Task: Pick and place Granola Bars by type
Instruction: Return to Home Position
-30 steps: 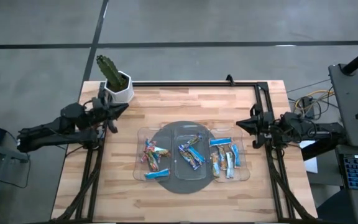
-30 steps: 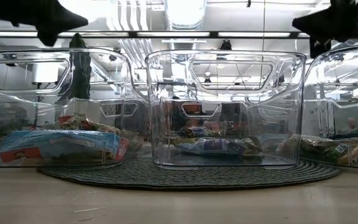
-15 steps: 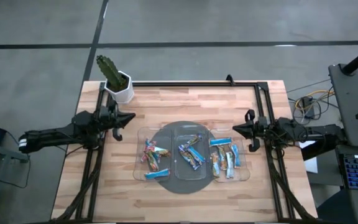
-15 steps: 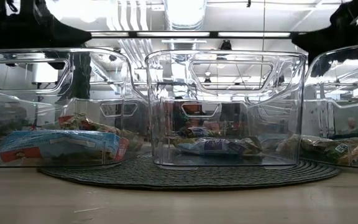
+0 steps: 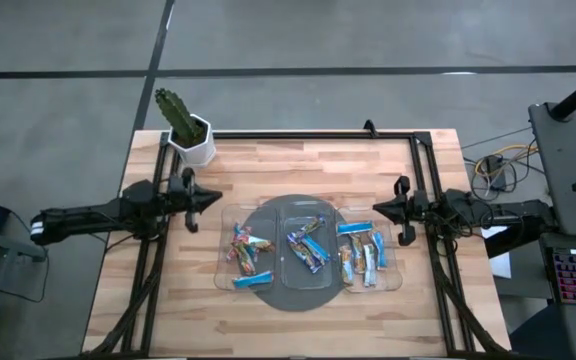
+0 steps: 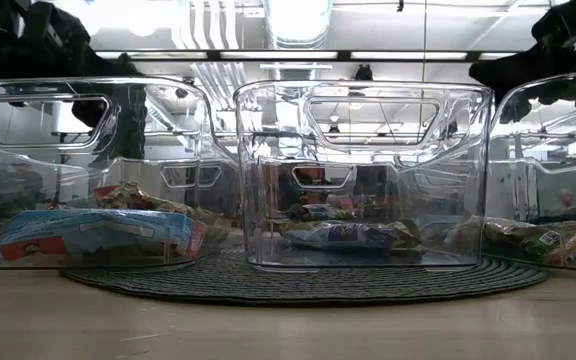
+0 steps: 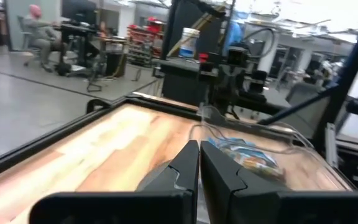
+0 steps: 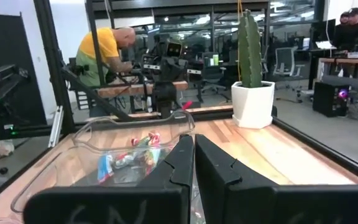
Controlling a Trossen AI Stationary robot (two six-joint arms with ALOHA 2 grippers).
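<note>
The table (image 5: 268,160) holds a round mat (image 5: 265,207) carrying 3 clear bins (image 5: 308,282). Both arms have swung level: the left gripper (image 5: 204,198) is left of the mat and the right gripper (image 5: 380,208) right of it, both closed and empty. All granola bars (image 5: 306,250) lie in the bins, so sorting looks finished.

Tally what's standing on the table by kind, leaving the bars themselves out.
Clear bins: 3
Round mat: 1
Potted cactus: 1
Total: 5
</note>
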